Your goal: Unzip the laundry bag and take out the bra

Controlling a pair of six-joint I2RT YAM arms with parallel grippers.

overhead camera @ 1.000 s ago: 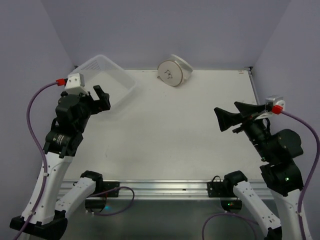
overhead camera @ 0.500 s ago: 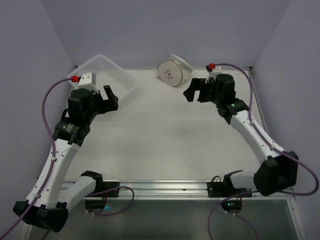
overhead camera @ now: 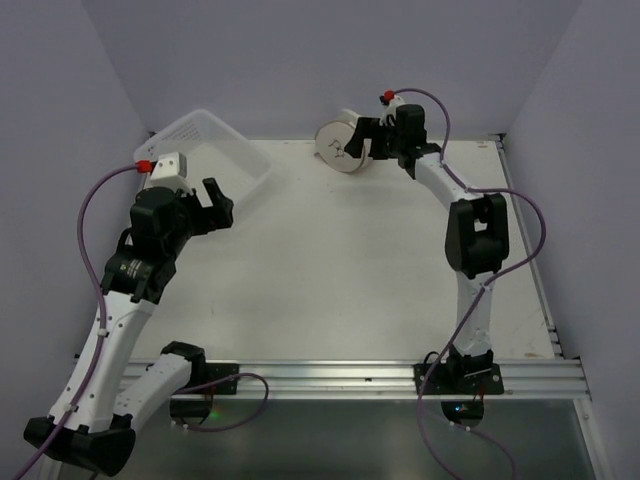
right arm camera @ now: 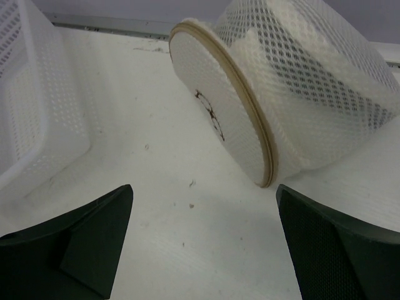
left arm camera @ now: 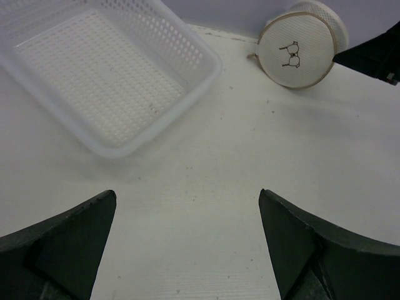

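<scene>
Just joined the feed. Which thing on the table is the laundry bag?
Look along the far edge of the table. Right of the perforated plastic tub sits the laundry bag, the open right gripper beside it. It alone is a round mesh drum with a black bra pictogram on its face.

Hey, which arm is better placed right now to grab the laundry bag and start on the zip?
Right. The right hand sits open just beside the laundry bag, its seamed rim close in that wrist view. The left hand is open near the plastic basket, far from the bag.
</scene>
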